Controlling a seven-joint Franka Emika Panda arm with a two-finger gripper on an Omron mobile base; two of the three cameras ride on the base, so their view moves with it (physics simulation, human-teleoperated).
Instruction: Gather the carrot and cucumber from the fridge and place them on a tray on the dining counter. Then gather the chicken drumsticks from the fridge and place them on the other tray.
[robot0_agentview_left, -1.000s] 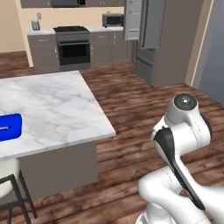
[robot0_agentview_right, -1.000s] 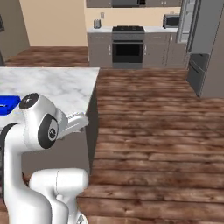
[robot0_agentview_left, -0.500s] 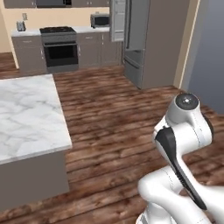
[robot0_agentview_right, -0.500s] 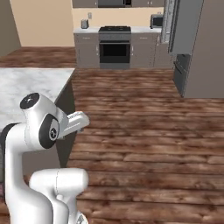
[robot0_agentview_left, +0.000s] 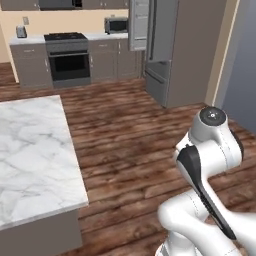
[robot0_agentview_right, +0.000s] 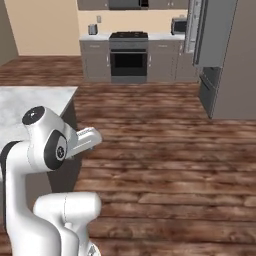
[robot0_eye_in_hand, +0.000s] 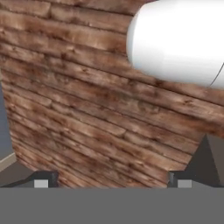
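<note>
We see a wooden plank floor (robot0_agentview_left: 125, 130) spreading across the kitchen, from our base to the far wall. The tall grey fridge (robot0_agentview_left: 185, 50) stands at the far right in the left base view, one upper door (robot0_agentview_left: 138, 25) swung open; the right base view shows the same fridge (robot0_agentview_right: 225, 55) at the right edge. What lies inside it is hidden from us, so we cannot tell where the carrot, cucumber or drumsticks sit. The marble-topped bench (robot0_agentview_left: 32, 155) takes the left side of the left base view, and a corner of it (robot0_agentview_right: 30, 100) shows behind the arm in the right base view. Against the back wall runs a row of grey cabinets with a black oven (robot0_agentview_left: 69, 62) (a cooktop above it), a microwave (robot0_agentview_left: 116, 24) to its right and a toaster (robot0_agentview_left: 20, 32) to its left. In the hand view, the fingers (robot0_eye_in_hand: 41, 180) stand wide apart over bare floor, holding nothing.
</note>
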